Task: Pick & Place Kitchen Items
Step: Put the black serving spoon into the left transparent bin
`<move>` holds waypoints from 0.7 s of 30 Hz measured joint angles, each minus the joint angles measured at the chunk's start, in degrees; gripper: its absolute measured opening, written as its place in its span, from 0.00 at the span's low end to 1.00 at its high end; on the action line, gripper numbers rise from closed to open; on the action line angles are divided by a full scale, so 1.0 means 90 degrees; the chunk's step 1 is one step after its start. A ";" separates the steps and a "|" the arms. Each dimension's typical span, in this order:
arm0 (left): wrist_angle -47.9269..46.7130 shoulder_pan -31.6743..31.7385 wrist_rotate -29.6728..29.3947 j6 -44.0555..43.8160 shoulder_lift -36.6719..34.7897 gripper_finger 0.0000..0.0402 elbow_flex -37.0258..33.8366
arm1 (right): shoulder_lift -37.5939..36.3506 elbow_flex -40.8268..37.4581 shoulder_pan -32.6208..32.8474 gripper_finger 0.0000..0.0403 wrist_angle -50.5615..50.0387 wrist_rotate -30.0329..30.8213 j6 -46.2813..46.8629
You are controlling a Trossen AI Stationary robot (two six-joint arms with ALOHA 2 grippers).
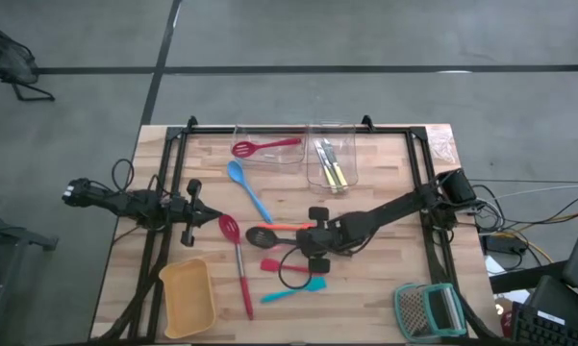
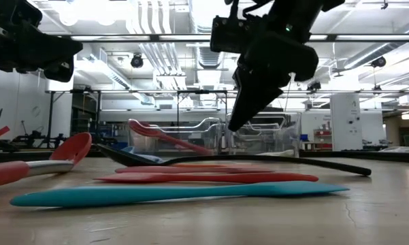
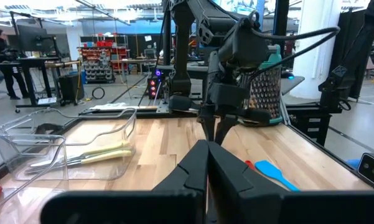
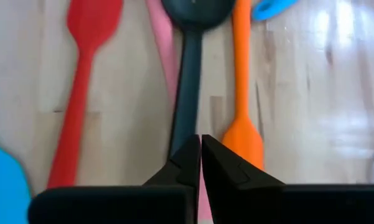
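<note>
My right gripper (image 1: 296,240) is shut and hovers above the black spoon's handle (image 4: 187,93) at the table's middle; in the low view its fingertips (image 2: 233,126) stand clear above the spoon (image 2: 245,160). Beside the spoon lie an orange spatula (image 4: 241,93), a pink spatula (image 4: 165,56), a red spatula (image 1: 274,264) and a teal spatula (image 1: 293,291). A blue spoon (image 1: 248,189) and a red slotted spoon (image 1: 238,264) lie flat to the left. My left gripper (image 1: 200,210) is shut and empty at the table's left.
Two clear tubs stand at the far edge: one holds a red slotted spoon (image 1: 264,147), the other yellow-handled cutlery (image 1: 332,165). A yellow tray (image 1: 188,298) sits at the near left and a teal-framed grater (image 1: 428,309) at the near right.
</note>
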 joint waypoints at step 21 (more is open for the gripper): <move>0.0000 -0.0002 0.0000 -0.0002 0.0000 0.03 0.0002 | 0.0600 -0.0266 -0.0062 0.44 0.0436 -0.0262 0.0653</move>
